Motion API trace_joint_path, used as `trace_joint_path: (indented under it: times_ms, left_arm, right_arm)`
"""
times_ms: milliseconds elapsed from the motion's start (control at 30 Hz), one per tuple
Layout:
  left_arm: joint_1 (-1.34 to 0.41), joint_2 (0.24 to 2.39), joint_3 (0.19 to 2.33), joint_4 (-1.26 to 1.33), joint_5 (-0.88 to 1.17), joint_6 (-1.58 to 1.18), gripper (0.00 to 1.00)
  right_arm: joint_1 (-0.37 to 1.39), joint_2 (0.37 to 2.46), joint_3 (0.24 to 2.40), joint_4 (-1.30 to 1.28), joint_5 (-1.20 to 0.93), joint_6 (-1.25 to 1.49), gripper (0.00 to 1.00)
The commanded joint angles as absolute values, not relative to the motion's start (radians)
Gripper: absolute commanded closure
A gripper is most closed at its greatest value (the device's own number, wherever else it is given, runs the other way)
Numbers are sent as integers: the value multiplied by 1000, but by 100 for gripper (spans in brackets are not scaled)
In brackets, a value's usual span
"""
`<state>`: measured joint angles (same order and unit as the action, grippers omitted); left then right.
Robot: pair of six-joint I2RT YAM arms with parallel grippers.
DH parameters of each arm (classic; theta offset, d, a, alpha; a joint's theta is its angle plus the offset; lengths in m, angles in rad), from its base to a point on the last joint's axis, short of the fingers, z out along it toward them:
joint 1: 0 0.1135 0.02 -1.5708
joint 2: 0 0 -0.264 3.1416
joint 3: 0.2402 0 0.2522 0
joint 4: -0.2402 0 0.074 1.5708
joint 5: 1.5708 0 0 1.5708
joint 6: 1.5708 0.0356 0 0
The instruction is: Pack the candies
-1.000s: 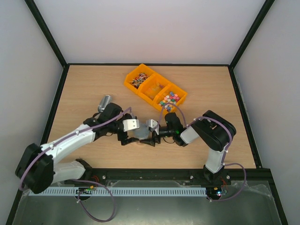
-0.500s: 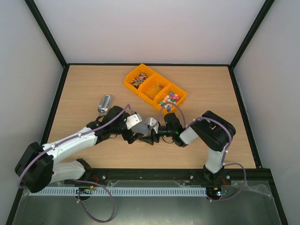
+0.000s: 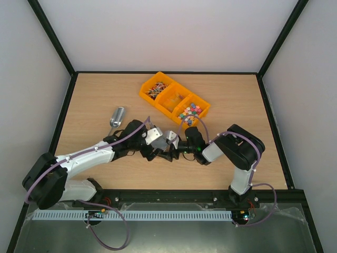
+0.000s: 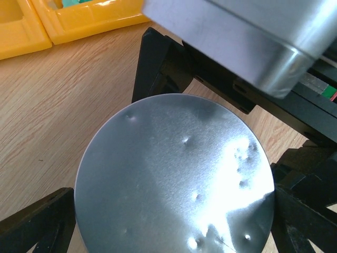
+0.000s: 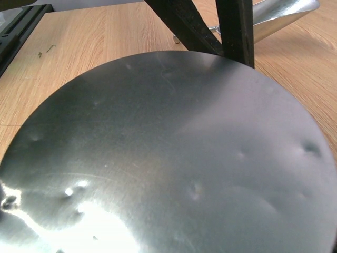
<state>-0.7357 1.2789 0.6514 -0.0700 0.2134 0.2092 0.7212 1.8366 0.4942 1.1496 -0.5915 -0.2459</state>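
candies [image 3: 189,112] in two yellow bins [image 3: 142,94] by kind; left pincer [image 3: 156,153] agape, right pincer [image 3: 168,152] tight on grey disc [image 4: 174,179]

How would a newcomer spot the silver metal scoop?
On the wooden table, look left of the yellow three-compartment tray. The silver metal scoop lies alone there, just beyond the left arm. Unlike the grey round disc to its right, it is elongated with a thin handle.

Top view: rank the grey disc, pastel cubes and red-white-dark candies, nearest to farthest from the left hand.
1. Grey disc, directly under the left hand.
2. Pastel cubes, right compartment of the tray.
3. Red-white-dark candies, far-left compartment.
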Motion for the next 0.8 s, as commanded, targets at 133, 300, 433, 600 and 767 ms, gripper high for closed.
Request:
trace_joint_path:
  times_ms: [133,300,433,600,767]
  left_arm:
    - [-744,1244,657,-1,217,199,0]
    - [-744,1259,654,4,196,210,2]
    - [-741,1255,651,-13,223,250,11]
    - [-732,1243,636,-55,265,354,21]
    - [-699,1235,633,-128,371,502,25]
  right_arm:
    - [729,1863,484,1097,-575,-256,57]
    - [730,1864,485,1097,-579,-256,57]
    - [730,1862,483,1095,-595,-262,57]
    - [729,1854,477,1093,-637,-301,57]
    - [727,1838,472,1070,-698,-360,57]
